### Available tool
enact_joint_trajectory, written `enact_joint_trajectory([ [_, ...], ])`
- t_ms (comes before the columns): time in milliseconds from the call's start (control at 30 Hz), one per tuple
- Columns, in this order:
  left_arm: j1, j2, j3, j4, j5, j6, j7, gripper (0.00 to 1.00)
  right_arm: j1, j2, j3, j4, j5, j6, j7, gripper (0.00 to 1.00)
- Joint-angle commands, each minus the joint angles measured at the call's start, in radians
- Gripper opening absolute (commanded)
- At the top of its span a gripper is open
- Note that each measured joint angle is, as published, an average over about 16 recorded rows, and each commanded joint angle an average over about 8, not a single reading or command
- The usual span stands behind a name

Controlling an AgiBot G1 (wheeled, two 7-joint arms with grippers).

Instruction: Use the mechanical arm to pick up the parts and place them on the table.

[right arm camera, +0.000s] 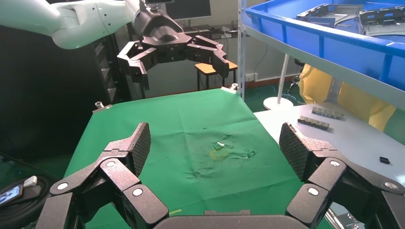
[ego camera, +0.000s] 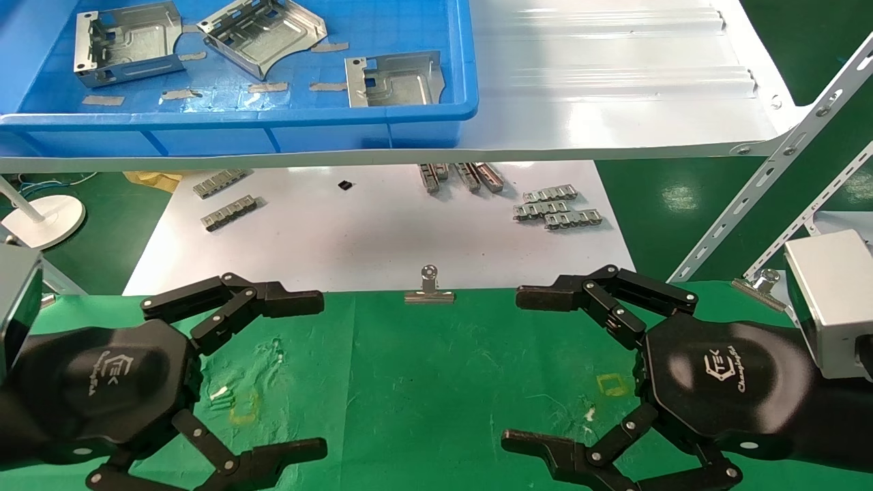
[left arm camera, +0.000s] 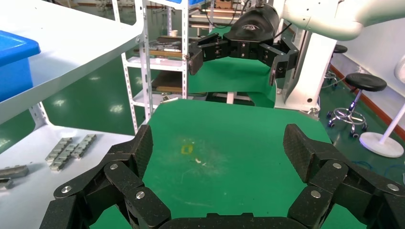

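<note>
Three shiny silver parts lie in a blue tray (ego camera: 273, 116) on the white shelf: one at the left (ego camera: 126, 42), one in the middle (ego camera: 262, 35), one at the right (ego camera: 394, 80). The parts also show in the right wrist view (right arm camera: 329, 12). My left gripper (ego camera: 320, 375) is open and empty, high over the green table (ego camera: 423, 382) at the left. My right gripper (ego camera: 511, 368) is open and empty over the table at the right. Each wrist view shows its own open jaws over bare cloth, with the other gripper opposite.
A white sheet (ego camera: 382, 232) beyond the table holds small grey segmented strips (ego camera: 556, 208) (ego camera: 228, 211). A silver binder clip (ego camera: 428, 290) sits on the table's far edge, another (ego camera: 760, 283) at the right. A slotted white shelf post (ego camera: 771, 164) slants at the right. A white lamp base (ego camera: 44, 218) stands left.
</note>
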Motion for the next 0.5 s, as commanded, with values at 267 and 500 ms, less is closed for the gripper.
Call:
enact_joint_trajectory([
  [267, 0.0, 0.0, 0.0, 0.0, 0.0, 0.0, 0.0, 1.0, 0.0, 0.0, 0.0, 0.0, 0.0, 0.0, 0.0, 0.03],
  [500, 0.0, 0.0, 0.0, 0.0, 0.0, 0.0, 0.0, 1.0, 0.0, 0.0, 0.0, 0.0, 0.0, 0.0, 0.0, 0.0],
])
